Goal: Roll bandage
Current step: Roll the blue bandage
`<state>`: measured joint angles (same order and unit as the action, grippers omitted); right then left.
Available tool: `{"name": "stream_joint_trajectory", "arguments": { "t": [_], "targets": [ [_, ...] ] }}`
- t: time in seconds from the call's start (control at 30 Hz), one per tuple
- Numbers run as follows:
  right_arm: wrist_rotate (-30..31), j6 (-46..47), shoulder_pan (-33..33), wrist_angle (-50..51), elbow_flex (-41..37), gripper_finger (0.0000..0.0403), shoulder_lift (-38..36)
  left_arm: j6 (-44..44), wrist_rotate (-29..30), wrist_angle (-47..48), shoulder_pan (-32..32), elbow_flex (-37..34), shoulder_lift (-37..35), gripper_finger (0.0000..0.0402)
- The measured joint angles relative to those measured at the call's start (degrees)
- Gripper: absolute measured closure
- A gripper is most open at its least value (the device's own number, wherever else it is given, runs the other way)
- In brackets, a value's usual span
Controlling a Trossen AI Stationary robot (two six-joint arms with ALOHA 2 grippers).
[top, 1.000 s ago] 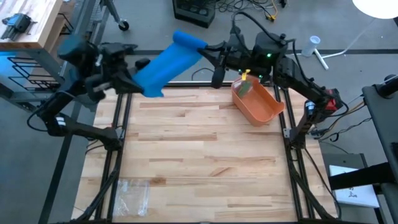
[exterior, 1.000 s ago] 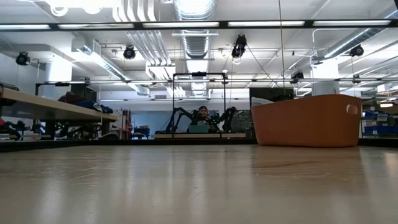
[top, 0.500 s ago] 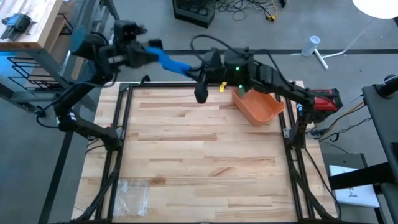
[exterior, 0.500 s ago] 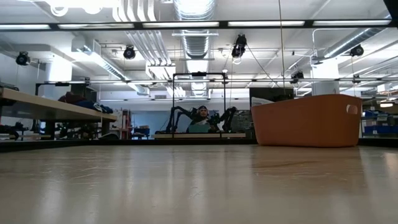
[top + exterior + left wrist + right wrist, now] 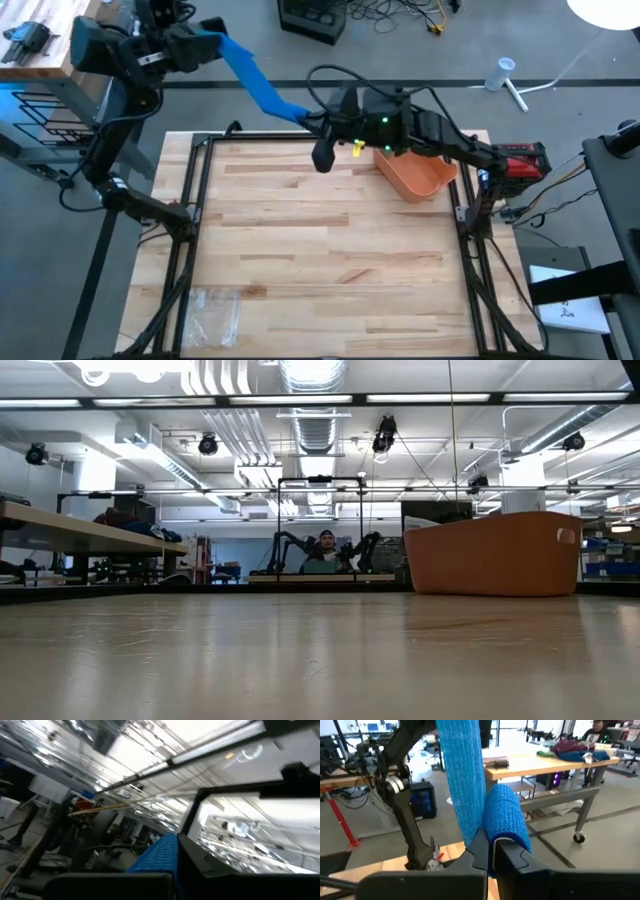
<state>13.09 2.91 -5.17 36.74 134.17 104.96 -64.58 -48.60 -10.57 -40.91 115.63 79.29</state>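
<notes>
- left gripper (image 5: 205, 45) clamped on free end of blue bandage (image 5: 262, 88), raised beyond table's far-left corner.
- right gripper (image 5: 312, 118) pinches the rolled end above the far edge.
- orange bin (image 5: 420, 172) sits nearby.

Blue bandage (image 5: 465, 790) – woven, matt cloth; table (image 5: 320, 250) – pale smooth wood; orange bin (image 5: 415, 175) – plastic.
</notes>
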Motion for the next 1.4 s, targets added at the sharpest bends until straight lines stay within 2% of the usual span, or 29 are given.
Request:
{"name": "stream_joint_trajectory", "arguments": {
  "t": [0.1, 0.27, 0.37, 0.47, 0.7, 0.87, 0.97, 1.07, 1.13, 1.27, 1.4],
  "targets": [
    [0.0, 0.1, 0.0, 0.1, 0.0, 0.04, 0.8, 0.0, -3.3, 0.0, 0.1, 3.4, 1.0, 0.0401],
    [0.0, 0.1, 0.0, -0.3, 0.0, 0.04, 0.8, 1.1, -4.5, 0.0, 0.2, 8.0, 1.9, 0.0401],
    [0.0, 0.1, 0.0, -1.0, 0.0, 0.04, 0.8, 1.5, -5.5, -0.1, 0.2, 9.1, 2.1, 0.0401],
    [0.0, 0.1, -0.1, -3.2, 0.0, 0.04, 0.8, 2.2, -9.3, 0.0, 0.2, 9.1, 2.1, 0.0401],
    [0.0, 0.1, -0.5, -12.4, 0.7, 0.04, -1.1, 5.3, -17.0, 2.2, 0.3, 5.3, 0.3, 0.0401],
    [0.1, -0.4, -0.7, -22.4, 0.8, 0.04, -5.4, 17.3, -19.7, 15.6, 0.3, -2.0, -3.8, 0.0401],
    [-4.7, 0.4, -0.7, -27.1, 0.9, 0.04, -7.4, 28.7, -16.2, 26.8, 0.3, -7.9, -5.8, 0.0401],
    [-16.0, 4.0, -0.6, -29.2, 0.9, 0.04, -8.1, 38.8, -8.6, 34.0, 0.0, -14.1, -6.4, 0.0401],
    [-23.5, 7.0, -0.6, -28.7, 0.9, 0.04, -8.1, 42.7, -3.0, 33.7, -0.5, -18.1, -5.9, 0.0401],
    [-34.4, 12.4, -0.1, -24.7, 0.9, 0.04, -6.9, 44.6, 4.9, 22.5, -0.9, -23.4, -2.9, 0.0401],
    [-36.0, 15.6, 1.1, -17.0, 0.8, 0.04, -5.0, 42.3, 6.6, 6.4, -2.4, -24.1, 1.4, 0.0401]
  ]
}}
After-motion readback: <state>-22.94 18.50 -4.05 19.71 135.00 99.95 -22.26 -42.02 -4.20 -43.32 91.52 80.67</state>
